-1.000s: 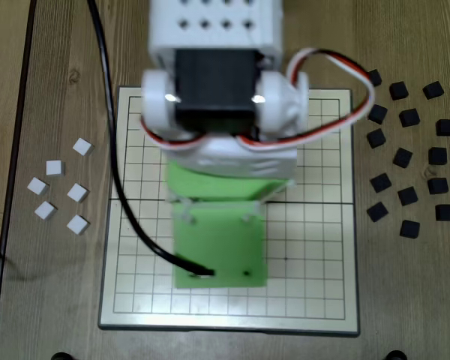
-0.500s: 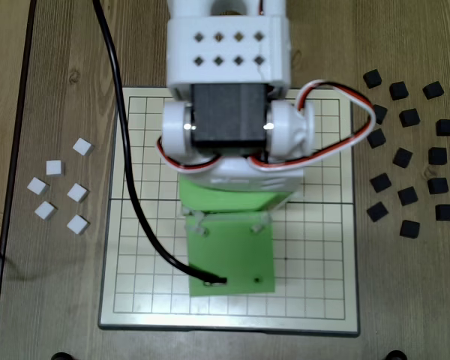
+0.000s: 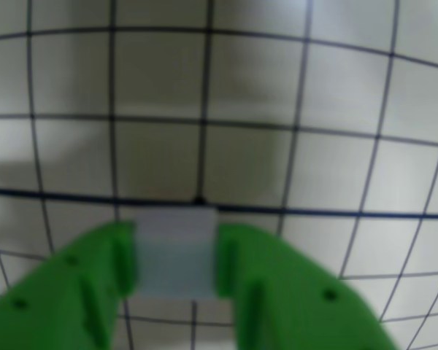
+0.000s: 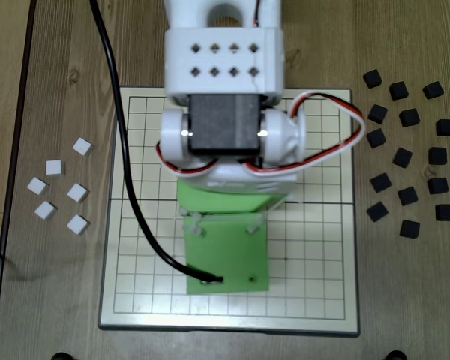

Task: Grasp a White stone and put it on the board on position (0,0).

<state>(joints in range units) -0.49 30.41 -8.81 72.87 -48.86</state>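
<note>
Wrist view shows the green claw pinching a White stone between its two fingers, one on each side. The stone hangs over the board, just below a dot where a dark thick line crosses a thin one. I cannot tell exactly how high it is above the board.

To do this step well, I think the arm should carry the stone gently to the corner spot, keep it flat, and only let go when it sits right on the crossing. Which corner counts as (0,0) is not shown, so that is a guess. Squeezing must stay firm, or the stone could slip and land crooked.

In the fixed view, the arm covers the middle of the board, and the claw is hidden under the green plate. Six more white stones sit on the wooden surface to the left, well apart from the board. Many black blocks lie to the right. A black cable hangs over the left part of the board and could drag across it.
</note>
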